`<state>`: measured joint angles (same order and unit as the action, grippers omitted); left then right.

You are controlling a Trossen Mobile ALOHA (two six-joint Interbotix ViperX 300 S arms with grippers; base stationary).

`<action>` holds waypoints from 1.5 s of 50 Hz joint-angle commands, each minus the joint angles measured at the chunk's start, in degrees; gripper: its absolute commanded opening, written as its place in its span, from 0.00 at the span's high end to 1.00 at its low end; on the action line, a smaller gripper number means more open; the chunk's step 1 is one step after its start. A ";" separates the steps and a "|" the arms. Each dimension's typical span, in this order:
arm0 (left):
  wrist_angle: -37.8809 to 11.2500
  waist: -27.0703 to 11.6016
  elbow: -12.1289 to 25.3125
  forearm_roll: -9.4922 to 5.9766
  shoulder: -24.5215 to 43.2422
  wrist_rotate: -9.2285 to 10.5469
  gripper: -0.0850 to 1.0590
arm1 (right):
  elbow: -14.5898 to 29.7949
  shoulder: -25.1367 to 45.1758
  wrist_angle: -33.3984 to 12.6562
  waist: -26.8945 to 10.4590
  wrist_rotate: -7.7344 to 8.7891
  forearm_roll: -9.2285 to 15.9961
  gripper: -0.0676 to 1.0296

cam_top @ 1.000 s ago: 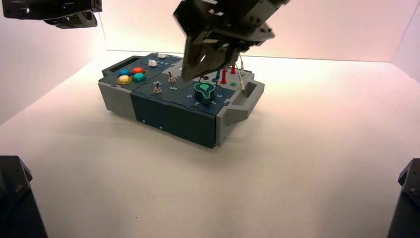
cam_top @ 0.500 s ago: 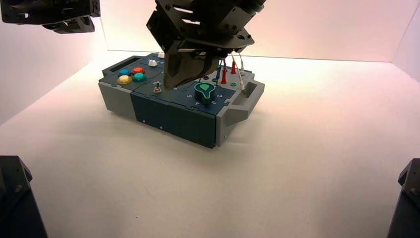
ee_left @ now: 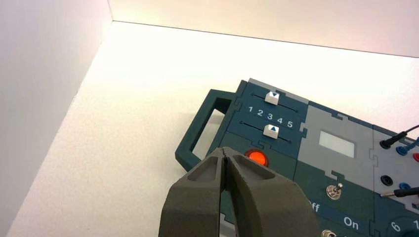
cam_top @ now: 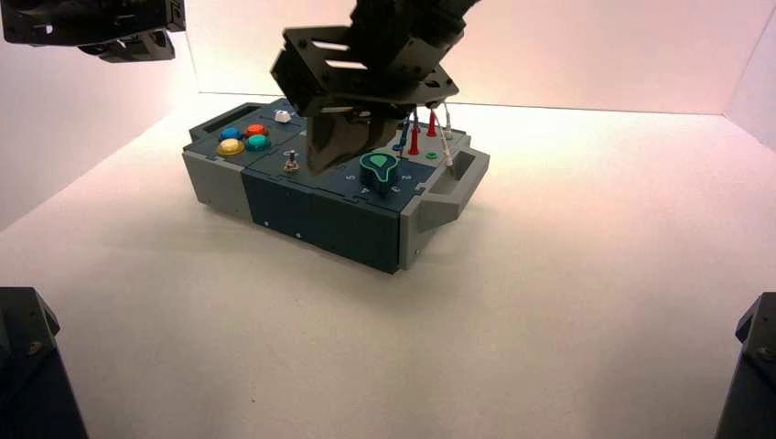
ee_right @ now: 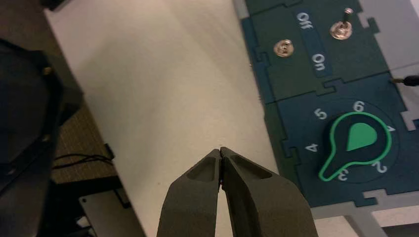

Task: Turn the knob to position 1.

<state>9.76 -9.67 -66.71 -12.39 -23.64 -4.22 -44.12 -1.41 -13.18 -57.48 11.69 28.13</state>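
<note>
From above, the right arm's dark gripper (cam_top: pixel 328 157) is hanging low over the middle of the grey and dark teal box (cam_top: pixel 311 203), just left of the bright green teardrop knob (cam_top: pixel 377 166) on its short dark cylinder at the box's near right, while the left arm is sitting parked high at the far left. The left wrist camera is showing the left gripper (ee_left: pixel 225 154) with fingers pressed together above the glowing orange-red button (ee_left: pixel 256 157) and two white-capped sliders (ee_left: pixel 272 114). The right wrist camera is showing the right gripper's fingers touching at the tips, empty and apart from the knob, whose tip is pointing between the 3 and the 4.
</note>
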 commanded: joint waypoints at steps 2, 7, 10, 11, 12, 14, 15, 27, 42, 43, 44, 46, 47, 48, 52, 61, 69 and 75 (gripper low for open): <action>0.53 0.26 0.97 -0.09 -0.44 0.18 0.95 | 1.32 -0.09 0.09 1.58 0.09 -0.09 0.96; 0.62 0.35 0.97 -0.09 -0.53 0.18 0.95 | 1.05 -0.18 0.09 2.90 0.09 -0.09 0.96; 0.53 0.26 0.97 -0.09 -0.53 0.18 0.95 | 0.97 -0.09 0.18 3.43 0.09 -0.18 0.96; 0.53 0.26 0.97 -0.18 -0.53 0.18 0.95 | 0.97 -0.09 0.18 3.87 0.18 -0.26 0.96; 0.53 0.35 0.97 -0.09 -0.53 0.26 0.95 | 0.97 -0.09 0.18 3.96 0.18 -0.35 0.96; 0.53 0.35 0.88 -0.09 -0.53 0.18 0.95 | 0.97 0.00 0.18 4.31 0.18 -0.44 0.96; 0.44 0.26 0.97 -0.18 -0.53 0.26 0.95 | 0.88 -0.09 0.18 4.57 0.18 -0.62 0.96; 0.44 0.26 0.88 -0.18 -0.53 0.44 0.95 | 1.41 0.70 0.18 5.71 0.26 -1.05 0.96; 0.35 0.35 0.88 -0.18 -0.62 0.44 0.95 | 2.20 2.72 0.09 6.33 0.26 -1.23 0.96; 0.35 0.26 0.88 -0.18 -0.62 0.44 0.95 | 2.29 2.81 0.18 6.33 0.26 -1.32 0.96; 0.35 0.26 0.88 -0.18 -0.62 0.44 0.95 | 2.37 2.81 0.18 6.33 0.26 -1.41 0.96; 0.35 0.26 0.88 -0.18 -0.62 0.44 0.95 | 2.55 2.99 0.09 6.50 0.26 -1.49 0.96; 0.35 0.26 0.88 -0.18 -0.62 0.44 0.95 | 2.72 2.99 0.09 6.77 0.26 -1.58 0.96; 0.26 0.26 0.88 -0.18 -0.62 0.44 0.95 | 2.72 2.99 0.18 6.86 0.35 -1.67 0.96; 0.26 0.26 0.88 -0.18 -0.70 0.35 0.95 | 2.72 3.08 0.09 7.65 0.26 -2.02 0.96; 0.18 0.26 0.88 -0.18 -0.70 0.44 0.95 | 2.55 3.08 0.00 10.02 0.44 -2.55 0.96; 0.18 0.26 0.88 -0.18 -0.70 0.44 0.95 | 2.72 3.43 -0.18 10.37 0.44 -2.99 0.96; 0.18 0.26 0.88 -0.18 -0.62 0.44 0.95 | 2.99 4.04 -0.62 10.28 0.44 -2.99 0.96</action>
<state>9.76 -9.58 -66.71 -12.57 -23.73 -3.87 -42.71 3.08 -13.71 -47.29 11.95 25.14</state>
